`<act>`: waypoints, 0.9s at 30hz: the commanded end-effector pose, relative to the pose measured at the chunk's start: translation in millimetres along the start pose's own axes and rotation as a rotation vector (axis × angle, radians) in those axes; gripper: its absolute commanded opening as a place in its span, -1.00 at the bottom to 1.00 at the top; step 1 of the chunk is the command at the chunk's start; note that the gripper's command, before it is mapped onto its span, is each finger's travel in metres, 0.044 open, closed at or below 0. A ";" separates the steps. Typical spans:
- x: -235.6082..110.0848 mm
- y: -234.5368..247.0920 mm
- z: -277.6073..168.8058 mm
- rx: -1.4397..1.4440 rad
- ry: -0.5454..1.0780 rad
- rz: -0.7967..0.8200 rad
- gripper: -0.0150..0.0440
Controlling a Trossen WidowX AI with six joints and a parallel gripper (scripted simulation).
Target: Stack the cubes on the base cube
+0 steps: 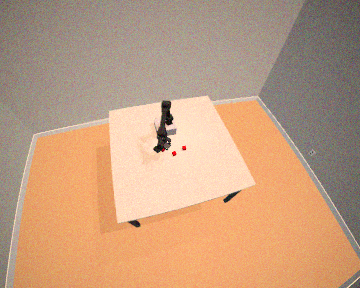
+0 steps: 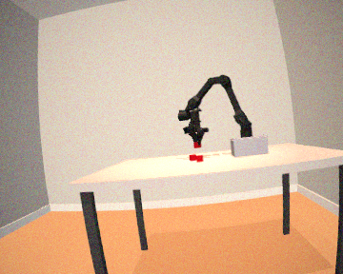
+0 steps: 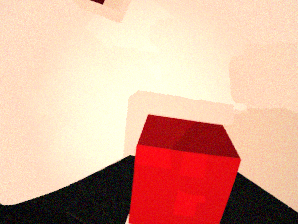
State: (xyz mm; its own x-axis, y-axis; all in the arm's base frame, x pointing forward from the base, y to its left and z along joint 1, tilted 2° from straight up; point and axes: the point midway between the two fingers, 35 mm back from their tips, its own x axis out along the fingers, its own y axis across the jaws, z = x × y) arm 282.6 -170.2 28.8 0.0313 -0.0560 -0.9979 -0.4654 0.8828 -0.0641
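My gripper (image 1: pixel 163 148) (image 2: pixel 197 143) (image 3: pixel 180 173) is shut on a red cube (image 2: pixel 197 146) (image 3: pixel 182 172), which hangs above the table with clear space under it in the exterior view. The black fingers press its left and right sides in the wrist view. Two more red cubes (image 1: pixel 174 153) (image 1: pixel 184 148) stand apart on the table, to the right of the gripper in the top view. In the exterior view they overlap low beneath the held cube. A dark red corner (image 3: pixel 98 1) of one shows at the wrist view's top edge. I cannot tell which is the base cube.
A pale grey box (image 1: pixel 171 130) (image 2: pixel 250 146) stands on the table (image 1: pixel 188 182) (image 2: pixel 131 172) beside the arm's base. The black arm (image 1: pixel 164 120) (image 2: pixel 233 102) arches over from the base to the cubes.
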 end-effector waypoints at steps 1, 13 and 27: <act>-12.0 -0.7 0.8 -0.006 -0.007 -0.003 -0.14; -35.4 2.6 -1.8 -0.011 -0.006 0.006 -0.14; -37.7 18.9 16.6 0.136 -0.007 0.011 -0.14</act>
State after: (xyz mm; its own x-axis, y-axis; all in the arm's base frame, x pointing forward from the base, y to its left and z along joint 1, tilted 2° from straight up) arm 283.1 -154.3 67.4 0.0313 -0.0464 -0.9984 -0.3999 0.9149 -0.0550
